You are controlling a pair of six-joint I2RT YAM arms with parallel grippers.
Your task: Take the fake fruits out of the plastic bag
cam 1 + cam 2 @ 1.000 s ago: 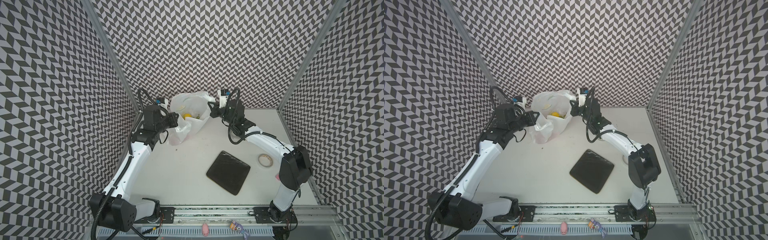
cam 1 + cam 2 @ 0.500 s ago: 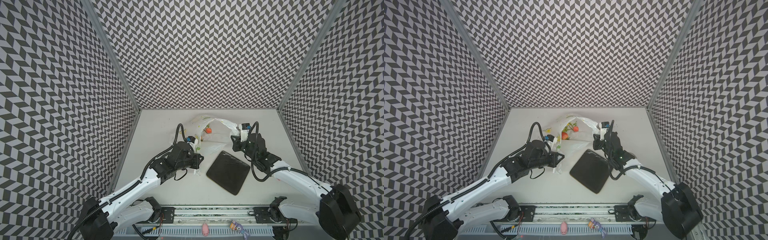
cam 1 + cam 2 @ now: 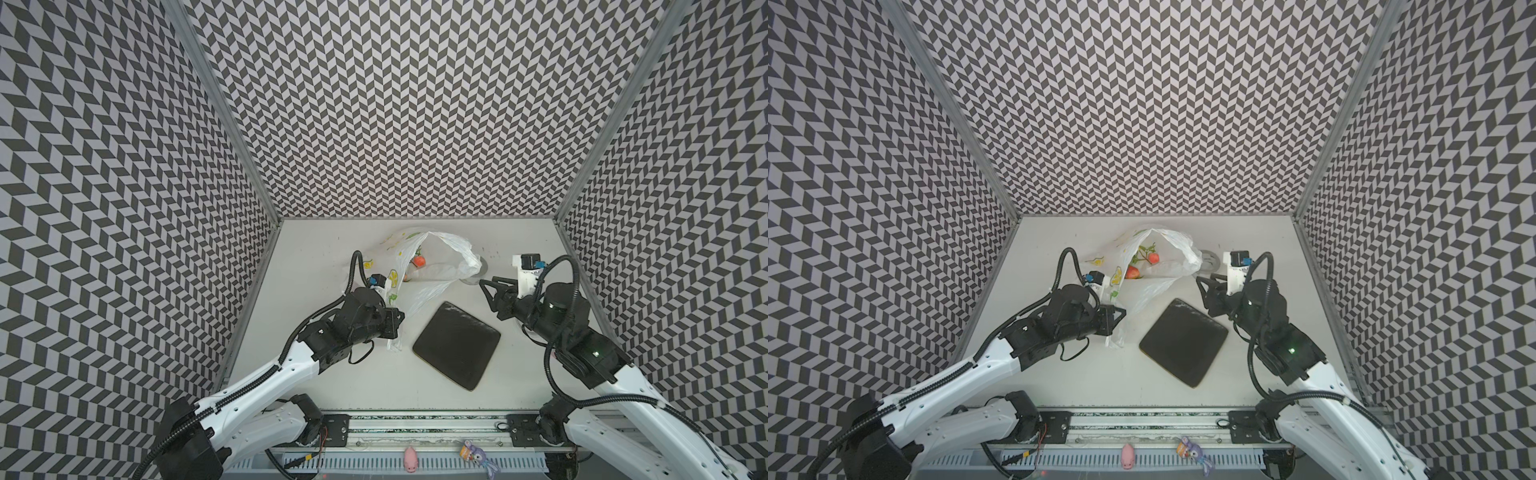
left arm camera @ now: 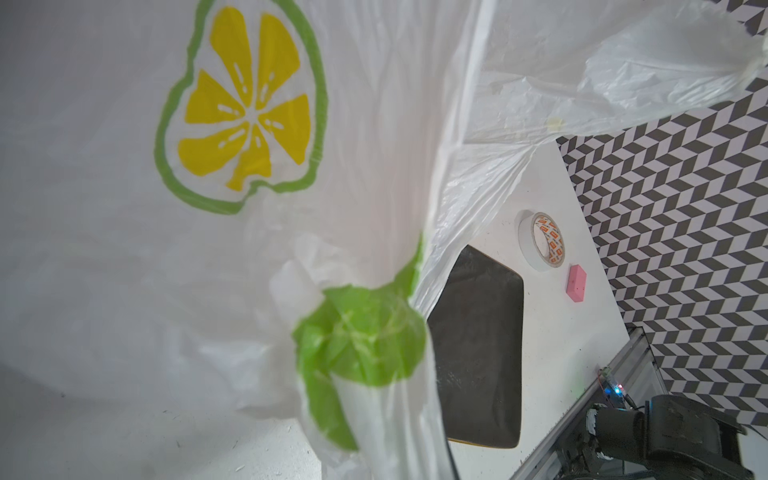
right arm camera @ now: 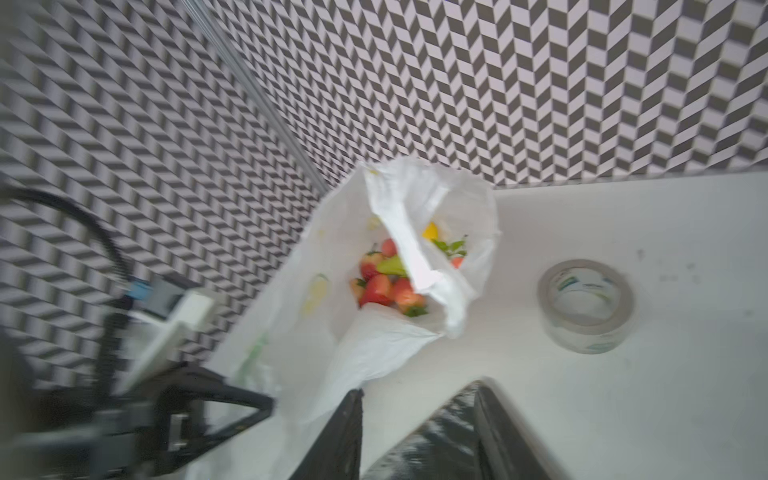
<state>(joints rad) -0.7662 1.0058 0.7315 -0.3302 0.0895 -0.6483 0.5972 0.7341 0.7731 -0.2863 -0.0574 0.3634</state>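
White links (image 3: 266, 376), black joints (image 3: 557, 316), looping black cables (image 3: 575, 274), pointed black right hand (image 3: 487, 296)

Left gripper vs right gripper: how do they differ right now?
The left gripper is shut on a fold of the plastic bag; the right gripper is open and empty. The left has bag film draped against it; the right points at the bag's mouth, where strawberries show. Both have black fingers.

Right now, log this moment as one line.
left gripper: shut on plastic bag | right gripper: open, empty, facing bag mouth | fake fruits: inside bag | next: likely reach in
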